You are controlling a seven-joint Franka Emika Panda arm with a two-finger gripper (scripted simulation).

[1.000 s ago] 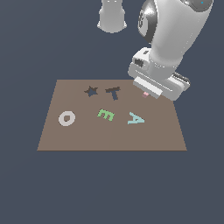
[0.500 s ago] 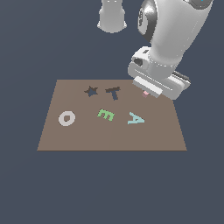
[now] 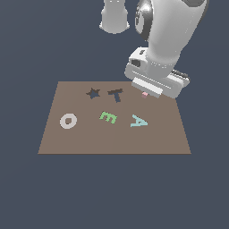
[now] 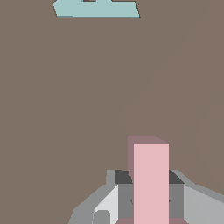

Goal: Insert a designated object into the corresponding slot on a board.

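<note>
The pale-pink T block is held just above the brown board near its far edge, mostly hidden under my hand in the exterior view. In the wrist view its stem stands between my fingers, which press against both of its sides. My gripper is shut on it, low over the board. The dark T-shaped slot is apart from it, toward the exterior view's left, and nothing is in it.
A dark star cutout lies beside the T slot. A green E, a teal A and a pale ring lie on the board nearer the front. The teal A also shows in the wrist view.
</note>
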